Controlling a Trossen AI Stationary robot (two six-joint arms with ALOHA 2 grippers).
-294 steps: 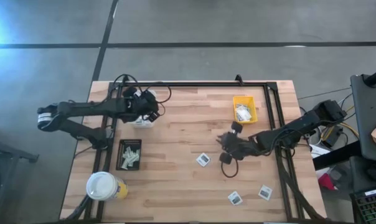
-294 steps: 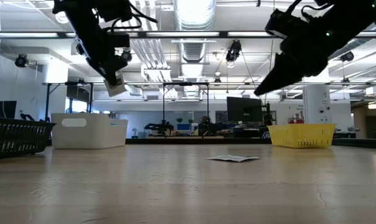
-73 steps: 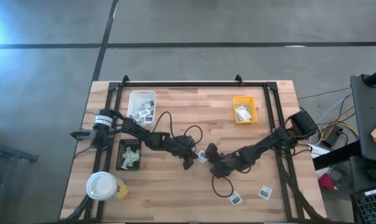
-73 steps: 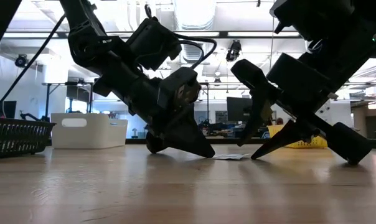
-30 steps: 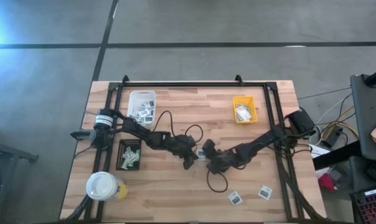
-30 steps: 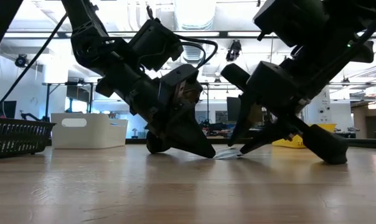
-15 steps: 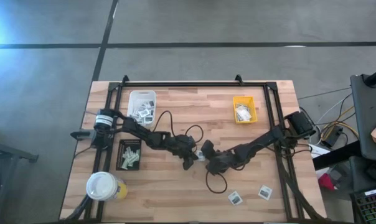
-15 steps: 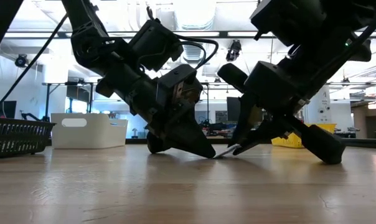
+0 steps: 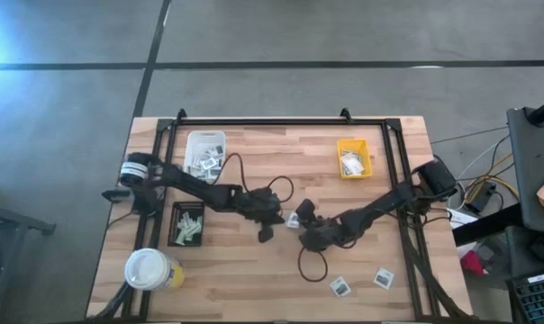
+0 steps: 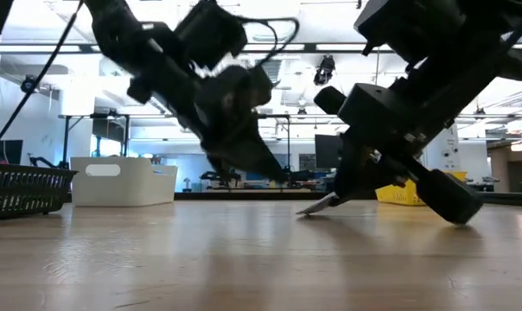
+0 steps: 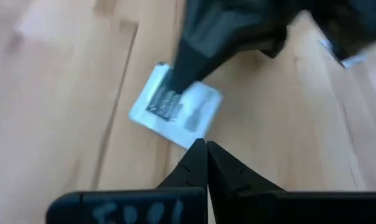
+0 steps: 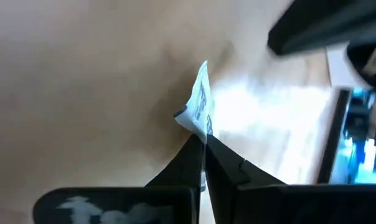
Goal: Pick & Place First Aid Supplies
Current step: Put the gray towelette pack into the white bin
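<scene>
One small white packet (image 12: pixel 200 102), thin, light and bendy, is pinched by its edge in the right gripper (image 12: pixel 204 144) near the table's (image 9: pixel 254 270) middle, while the left gripper (image 11: pixel 206 148) is pressed together with nothing in it.

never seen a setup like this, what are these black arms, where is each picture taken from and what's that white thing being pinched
It is a robot with two dark jointed arms at a wooden table, each ending in a two-finger gripper. One picture looks straight down from above, one looks level across the tabletop, and two come from cameras on the arms' wrists. The right gripper is shut on the edge of a small white packet, a first aid supply, at mid-table. The left gripper is shut and empty, just beside that packet. Also on the table: a white tray, a yellow tray and a black tray holding supplies, a large cup, and two more packets near the front edge.
</scene>
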